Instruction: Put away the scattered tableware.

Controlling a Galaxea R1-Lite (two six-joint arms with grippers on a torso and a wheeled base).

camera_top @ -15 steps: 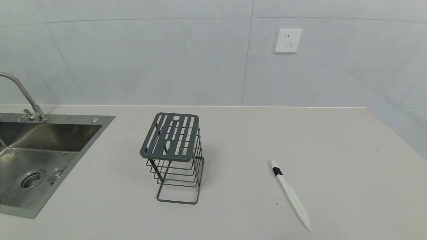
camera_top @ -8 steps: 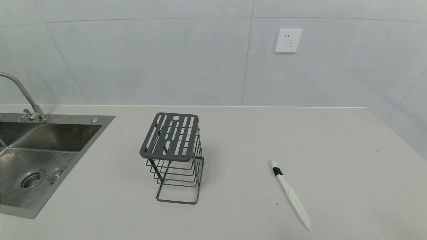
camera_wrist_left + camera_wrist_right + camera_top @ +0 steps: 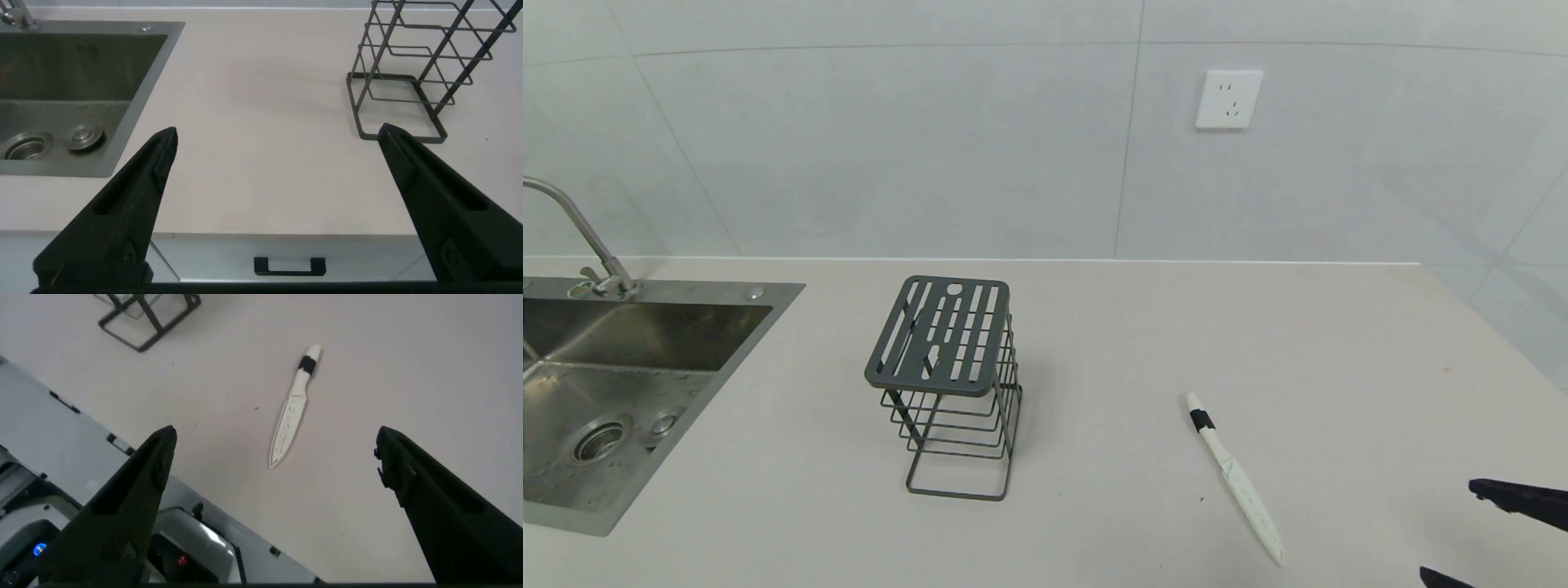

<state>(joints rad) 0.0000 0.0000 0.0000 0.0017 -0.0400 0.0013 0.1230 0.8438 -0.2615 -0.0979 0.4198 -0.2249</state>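
**Spread jaws wait beside a stray knife**

The right gripper (image 3: 1449, 529), jaws wide apart, hangs over the counter (image 3: 1258, 327) near its front edge. The knife (image 3: 1233, 478) lies flat to its left, untouched. Its banded handle points towards the wall and its slim, smooth white blade towards the robot. The left gripper (image 3: 276, 133), jaws also apart, faces the dark wire rack (image 3: 939, 335) with its slotted top. The right arm looks nearer the knife.

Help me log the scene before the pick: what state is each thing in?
knife: lying flat on the counter, not gripped.
knife rack: upright, nothing in its slots.
faucet: no water running.
left gripper: open, holding nothing.
right gripper: open, holding nothing.
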